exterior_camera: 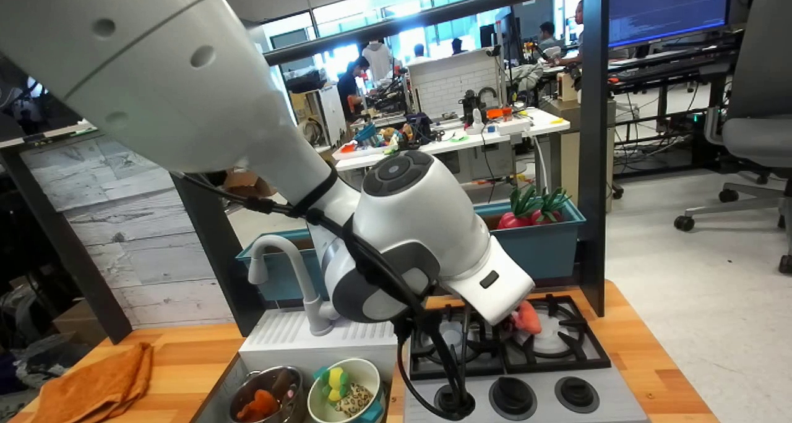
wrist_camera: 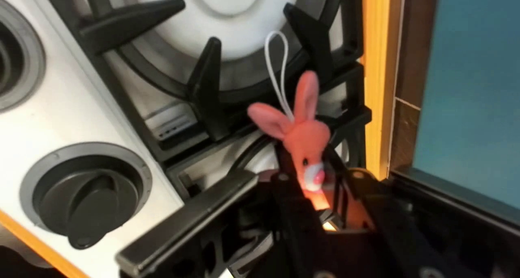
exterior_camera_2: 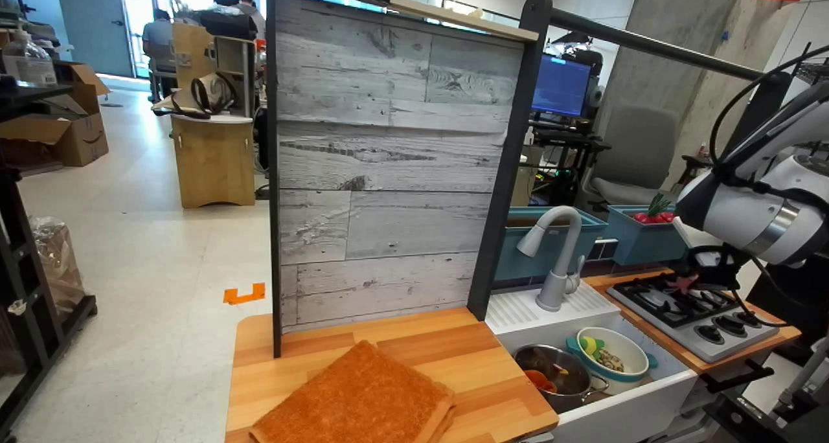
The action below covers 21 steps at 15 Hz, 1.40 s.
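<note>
One plush (wrist_camera: 307, 137), seemingly gripped; face (wrist_camera: 310, 168): wrist view only.

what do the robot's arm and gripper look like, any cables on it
The arm is white and rounded, with dark grey joint caps and a small black slot. A black cable runs along it, held by black straps. The gripper is black and two-fingered.
</note>
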### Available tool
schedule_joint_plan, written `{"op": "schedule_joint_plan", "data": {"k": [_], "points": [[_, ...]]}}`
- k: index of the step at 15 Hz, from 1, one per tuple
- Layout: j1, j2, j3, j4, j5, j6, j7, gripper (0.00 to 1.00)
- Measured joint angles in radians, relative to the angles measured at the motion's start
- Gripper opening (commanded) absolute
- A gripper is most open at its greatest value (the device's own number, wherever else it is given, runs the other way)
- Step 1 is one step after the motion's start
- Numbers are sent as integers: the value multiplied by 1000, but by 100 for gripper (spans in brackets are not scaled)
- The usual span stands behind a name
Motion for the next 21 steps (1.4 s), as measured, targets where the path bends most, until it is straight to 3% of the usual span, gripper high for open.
{"op": "schedule_joint_plan", "data": {"k": [5, 8, 10, 16, 18, 21], "points": [[110, -99, -90, -116, -2, -131, 34, 4], [130, -148, -92, -166, -11, -155, 34, 4], [113, -188, -35, -201, -10, -155, -18, 4], [19, -305, 300, -403, 2, -152, -243, 4], [35, -298, 326, -434, 1, -180, -254, 4], [90, -268, 291, -442, 2, -194, -251, 4]]}}
